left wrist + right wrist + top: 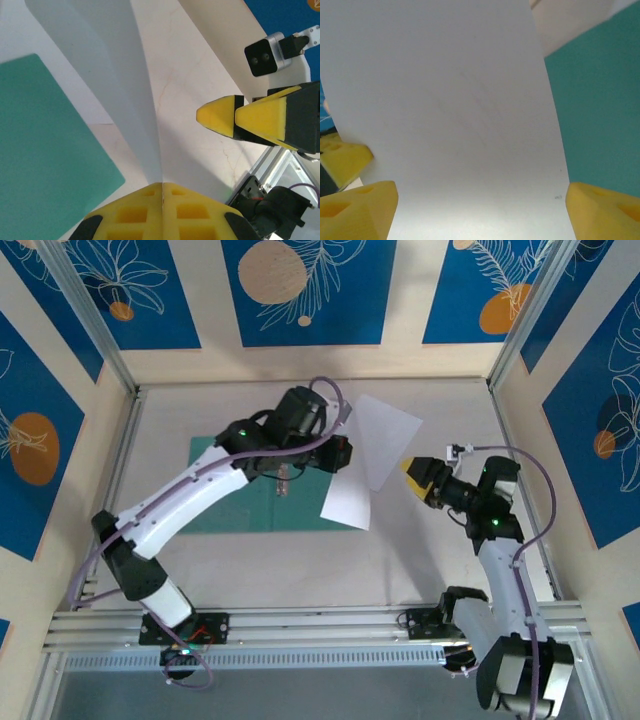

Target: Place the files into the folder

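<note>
On my left in the top view, the folder lies flat on the pale table. It is a thin, matte, teal-green rectangle with its long axis running left to right across the table, and my left arm crosses over part of it.

Just right of it, my left gripper has its blocky yellow foam fingers pressed tight together, pinching the near edge of the files. The white paper is smooth, unmarked and limp. It rises from the pinch in a curved, creased fan. From above it reads as two slanted white panels meeting at the claw, one angling toward the back right and one toward the near side, overlapping the folder's right edge. I cannot tell the two sheets apart.

Further right, my right gripper points its wedge-shaped yellow fingertips left at the paper. The fingers are spread wide, grip nothing, and stand just beside the sheet's right edge.
</note>
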